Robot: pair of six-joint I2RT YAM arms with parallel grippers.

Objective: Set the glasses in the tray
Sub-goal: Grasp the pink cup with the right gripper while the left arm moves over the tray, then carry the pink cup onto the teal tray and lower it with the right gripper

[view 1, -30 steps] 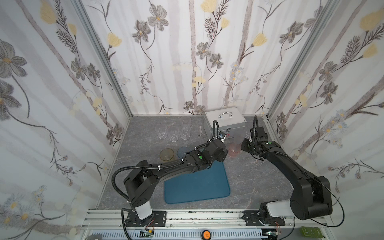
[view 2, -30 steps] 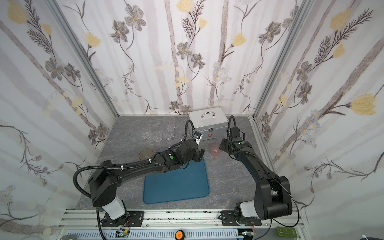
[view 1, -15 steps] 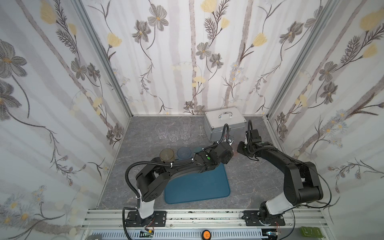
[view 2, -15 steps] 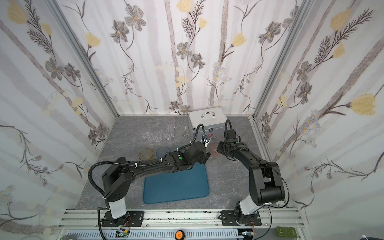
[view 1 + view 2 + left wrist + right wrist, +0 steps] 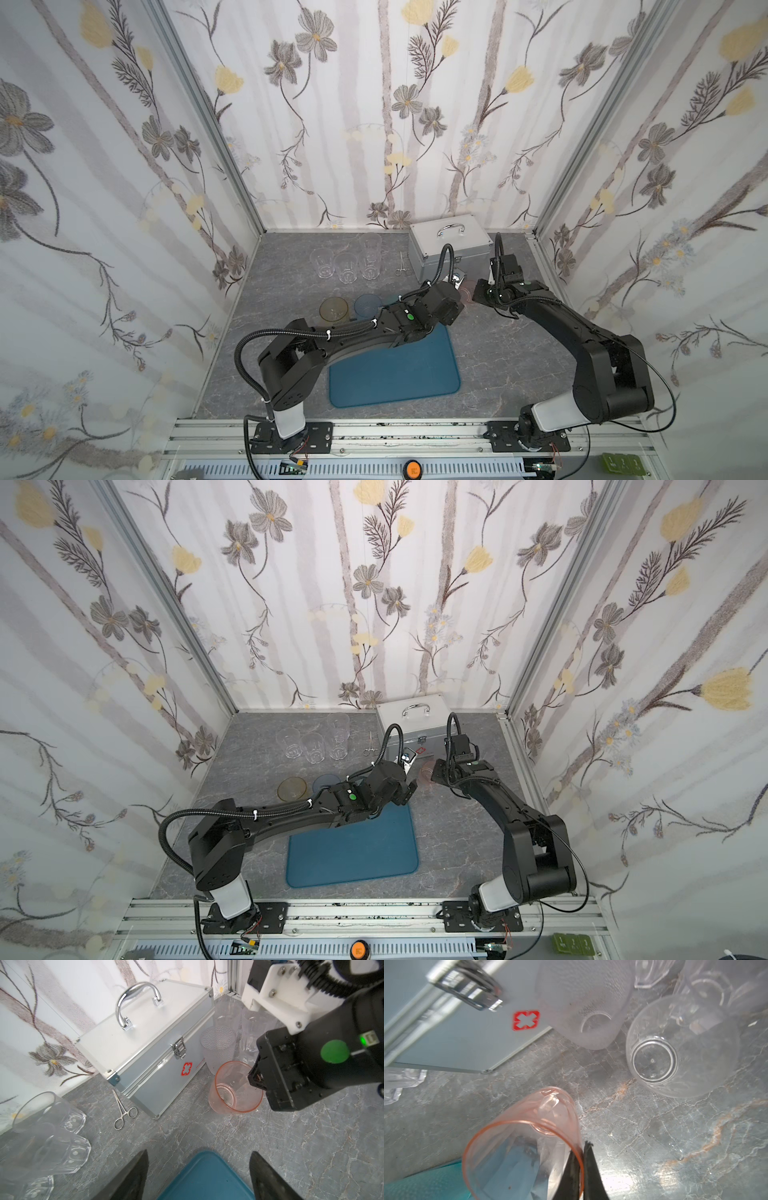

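Observation:
A short pink glass [image 5: 234,1088] stands in front of the silver case, just beyond the tray's far right corner. My right gripper [image 5: 581,1148] is shut on its rim, with one finger inside the wall and one outside. In both top views the pink glass [image 5: 467,291] [image 5: 426,771] shows beside that gripper [image 5: 478,291] [image 5: 434,771]. The teal-blue tray [image 5: 395,374] [image 5: 353,854] lies at the front middle with nothing on it. My left gripper [image 5: 199,1152] hangs open and holds nothing over the tray's far corner [image 5: 205,1176], a short way from the pink glass.
Three clear glasses [image 5: 345,262] stand at the back, with a yellow glass [image 5: 333,309] and a blue glass [image 5: 367,305] nearer. A frosted glass [image 5: 218,1047] and a clear glass [image 5: 675,1053] stand beside the silver case [image 5: 449,245]. Forceps [image 5: 122,1111] lie left of the case.
My right gripper has come down to the pink glass and shut on its rim. The left arm has shifted slightly to the right and stayed open.

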